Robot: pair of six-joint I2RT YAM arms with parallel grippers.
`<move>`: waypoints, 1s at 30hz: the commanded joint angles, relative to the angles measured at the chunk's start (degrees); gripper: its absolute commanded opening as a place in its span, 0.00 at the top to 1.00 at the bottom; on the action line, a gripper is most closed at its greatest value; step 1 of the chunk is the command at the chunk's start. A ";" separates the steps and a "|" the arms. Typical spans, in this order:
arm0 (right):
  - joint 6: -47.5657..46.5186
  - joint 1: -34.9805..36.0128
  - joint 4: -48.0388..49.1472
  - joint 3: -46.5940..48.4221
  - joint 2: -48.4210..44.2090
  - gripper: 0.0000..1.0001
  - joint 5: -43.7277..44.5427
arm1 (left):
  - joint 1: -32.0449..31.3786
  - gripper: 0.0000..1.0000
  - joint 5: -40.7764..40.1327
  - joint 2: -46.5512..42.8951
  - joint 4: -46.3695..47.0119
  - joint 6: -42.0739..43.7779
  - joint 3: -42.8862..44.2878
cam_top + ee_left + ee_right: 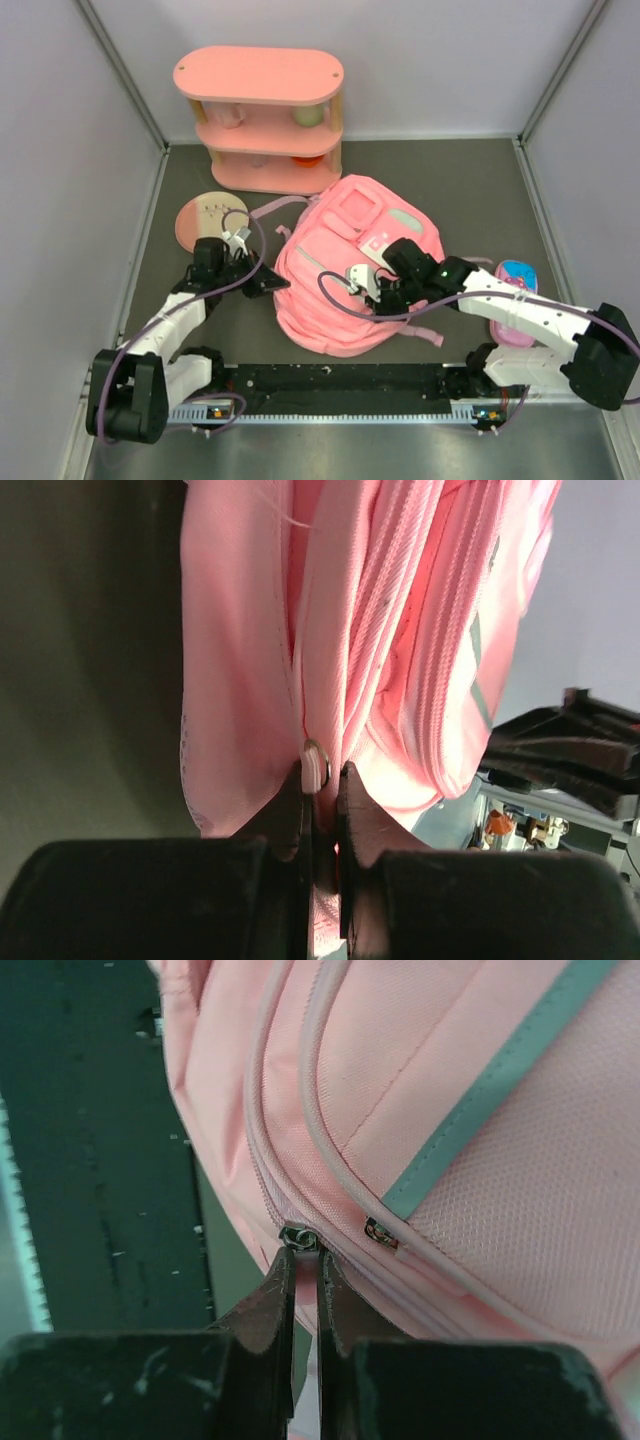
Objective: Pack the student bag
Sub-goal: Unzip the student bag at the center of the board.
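Note:
The student bag point(345, 265), a soft pink backpack with grey zip strips, lies front up in the middle of the table. My left gripper point(270, 283) is at its left edge. In the left wrist view this gripper point(323, 780) is shut on a pink fabric tab with a metal ring point(316, 765) on the bag point(380, 630). My right gripper point(368, 290) rests on the bag's near front. In the right wrist view this gripper point(303, 1255) is shut on the pull of a zip slider point(298, 1237) on the bag point(480, 1110). A second slider point(380, 1232) sits just right of it.
A pink three-tier shelf point(262, 120) with small items stands at the back. A round pink disc point(205, 220) lies left of the bag. A small pink pencil case with a blue top point(516, 285) lies under the right arm. A black rail point(340, 385) runs along the near edge.

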 commanded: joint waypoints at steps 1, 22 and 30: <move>5.87 3.22 -2.88 3.50 2.85 1.00 -18.01 | -1.12 0.96 -1.24 -3.97 14.75 -5.16 -0.43; 56.13 14.99 21.98 10.01 15.34 1.00 7.14 | -6.93 1.00 -16.98 -17.60 19.93 -15.19 -9.84; 62.22 14.91 25.41 6.67 10.26 0.69 16.71 | -6.84 0.48 -25.28 -16.00 -8.69 3.08 10.53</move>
